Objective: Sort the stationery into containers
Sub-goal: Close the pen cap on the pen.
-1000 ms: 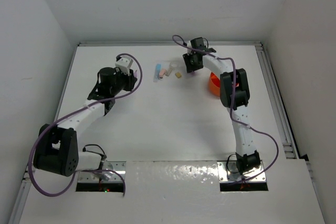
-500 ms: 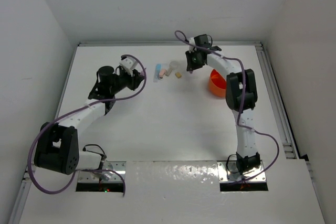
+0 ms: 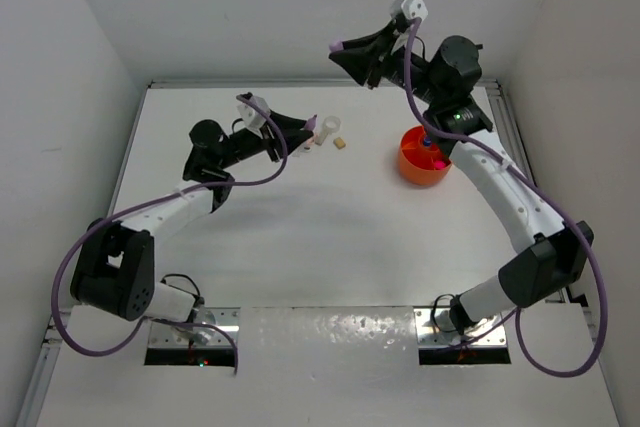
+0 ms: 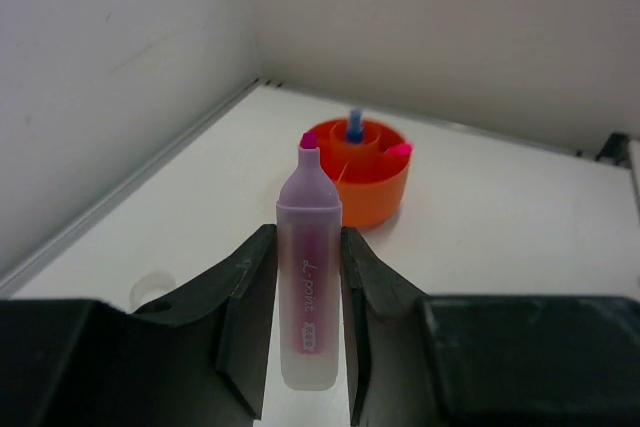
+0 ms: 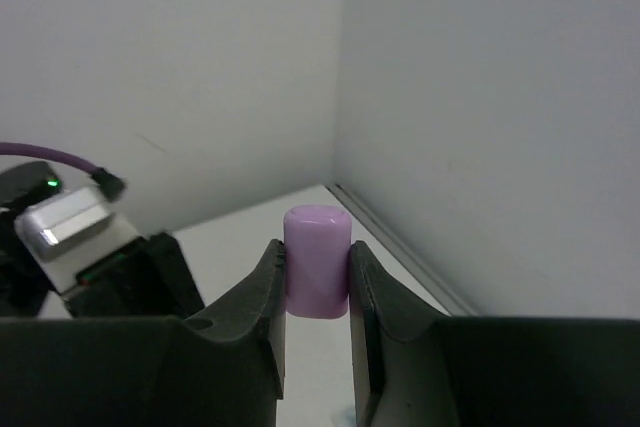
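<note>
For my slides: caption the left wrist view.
Left gripper holding a translucent lilac pink-tipped highlighter, round orange plastic tub on the white table beyond.

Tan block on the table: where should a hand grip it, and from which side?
Across its two opposite side faces, coming straight down from above: the tan block lies flat and low, apart from the clear ring, so the fingers probably have room on either side.
</note>
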Motion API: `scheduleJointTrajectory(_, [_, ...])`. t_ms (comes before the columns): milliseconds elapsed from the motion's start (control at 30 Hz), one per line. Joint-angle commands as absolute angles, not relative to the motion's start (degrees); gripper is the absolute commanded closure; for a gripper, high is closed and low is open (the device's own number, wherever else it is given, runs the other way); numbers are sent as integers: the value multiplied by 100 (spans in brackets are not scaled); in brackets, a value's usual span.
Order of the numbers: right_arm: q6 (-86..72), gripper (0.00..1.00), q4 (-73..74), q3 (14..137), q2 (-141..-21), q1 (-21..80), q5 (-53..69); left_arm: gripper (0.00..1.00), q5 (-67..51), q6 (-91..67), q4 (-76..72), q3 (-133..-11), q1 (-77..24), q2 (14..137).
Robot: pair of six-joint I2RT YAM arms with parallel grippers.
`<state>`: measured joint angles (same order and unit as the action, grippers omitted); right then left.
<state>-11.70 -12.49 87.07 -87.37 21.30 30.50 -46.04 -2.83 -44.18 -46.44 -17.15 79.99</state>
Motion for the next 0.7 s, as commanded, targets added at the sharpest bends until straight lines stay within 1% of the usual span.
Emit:
scheduleJointTrajectory(0, [-1730,100,-2644,8245,-8860,2364,3858,100,-4808,-1194,-5956,-4851,-2012,7989])
scheduleJointTrajectory(100, [-1828,100,-2970,8296,-8912,2618,4051,100,-4283,-1519,-6449,-4808,-2276,7893])
scheduleJointTrajectory(233, [-2135,100,-3487,8271,-8895,2724,4350,100,-3921,-1924,-6846,-4667,-2373,7735])
scheduleJointTrajectory(500, [-3030,100,-4498,8130,-8710,2619,5062,100,-3885,-2267,-6908,-4325,-2382,7392])
scheduleJointTrajectory(667, [-3795,100,-5184,8034,-8727,2558,5388,100,-3542,-2399,-7030,-4219,-2408,7374])
